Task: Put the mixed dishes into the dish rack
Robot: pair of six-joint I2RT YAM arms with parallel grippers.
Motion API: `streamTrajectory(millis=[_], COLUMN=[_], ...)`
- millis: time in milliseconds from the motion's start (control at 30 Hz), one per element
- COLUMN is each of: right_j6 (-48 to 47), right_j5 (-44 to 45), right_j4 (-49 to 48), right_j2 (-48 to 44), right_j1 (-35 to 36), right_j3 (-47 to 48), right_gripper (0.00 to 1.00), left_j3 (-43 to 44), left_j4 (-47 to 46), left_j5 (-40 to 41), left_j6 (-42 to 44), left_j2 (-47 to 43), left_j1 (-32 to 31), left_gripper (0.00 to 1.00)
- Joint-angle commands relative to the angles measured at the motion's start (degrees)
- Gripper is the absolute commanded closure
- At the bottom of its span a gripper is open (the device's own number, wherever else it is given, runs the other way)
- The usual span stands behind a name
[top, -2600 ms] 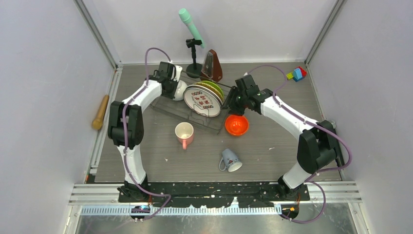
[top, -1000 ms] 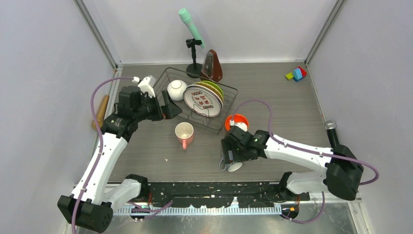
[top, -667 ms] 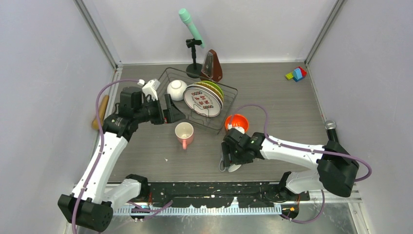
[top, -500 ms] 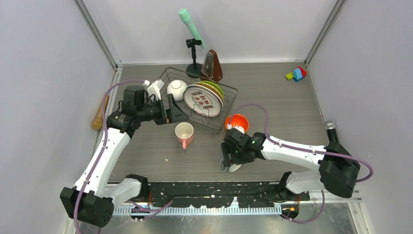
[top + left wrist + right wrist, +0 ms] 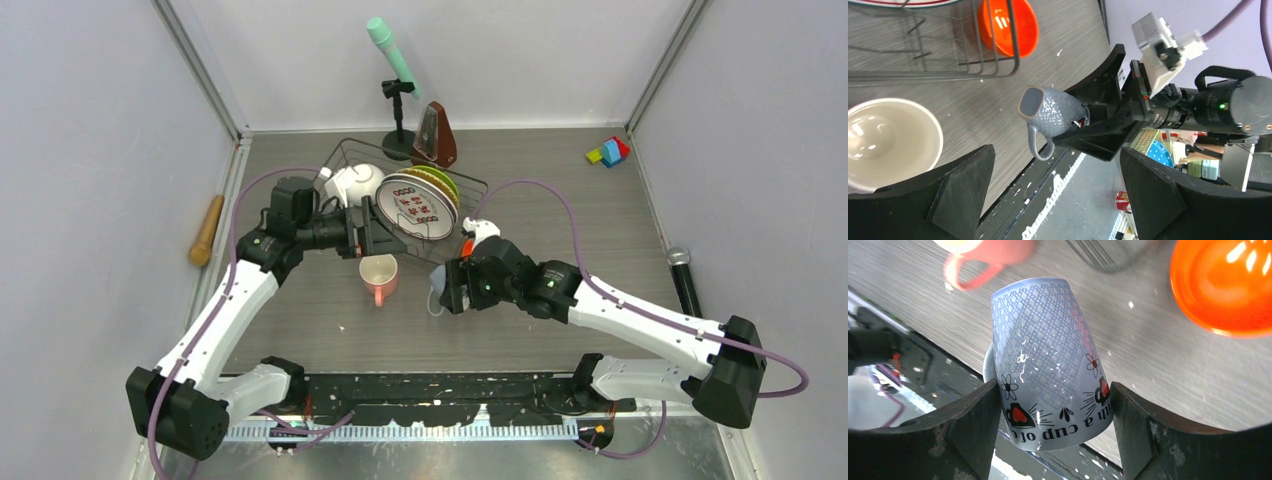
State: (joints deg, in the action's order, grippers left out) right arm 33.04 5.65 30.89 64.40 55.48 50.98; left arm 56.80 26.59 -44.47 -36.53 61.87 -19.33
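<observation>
Gripping the small grey-blue mug [image 5: 1043,350] by its rim end, the right gripper [image 5: 1055,410] is holding it sideways mid-frame in the top view, base pointing left. Only the right wrist's showing its lettering. Left gripper's [image 5: 1058,160] gaping wide.

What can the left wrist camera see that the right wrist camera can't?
Only the left wrist view shows the right claw from outside, gripping the small grey-blue mug. It also shows the mug's handle and the open left claw. Only the right wrist view shows the hearts and writing printed on the mug, up close. Both views show that mug, and the orange-red bowl and the pink mug on the table.
</observation>
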Motion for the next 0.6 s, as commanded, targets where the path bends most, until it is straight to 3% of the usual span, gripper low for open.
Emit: streamTrajectory(millis=[0, 200, 567], right_j6=[-3.51, -2.97, -3.72], right_j5=[-3.91, -11.91, -16.43], right_j4=[-11.83, -15.0, -23.43], right_j2=[-0.77, 3.29, 3.14], right_j1=[-0.62, -3.39, -5.58], right_j3=[5.23, 9.05, 6.41], right_gripper=[0.76, 0.76, 0.77], left_j3=[-0.42, -1.11, 0.16], left_j4=[-8.54, -14.3, -10.69], left_j5=[-4.36, -7.68, -8.79], left_j6=[-2.9, -6.39, -6.45], left_j2=[1.33, 2.25, 7.47], left_j1=[-2.1, -2.11, -2.11], left_gripper=[0.0, 0.0, 0.01])
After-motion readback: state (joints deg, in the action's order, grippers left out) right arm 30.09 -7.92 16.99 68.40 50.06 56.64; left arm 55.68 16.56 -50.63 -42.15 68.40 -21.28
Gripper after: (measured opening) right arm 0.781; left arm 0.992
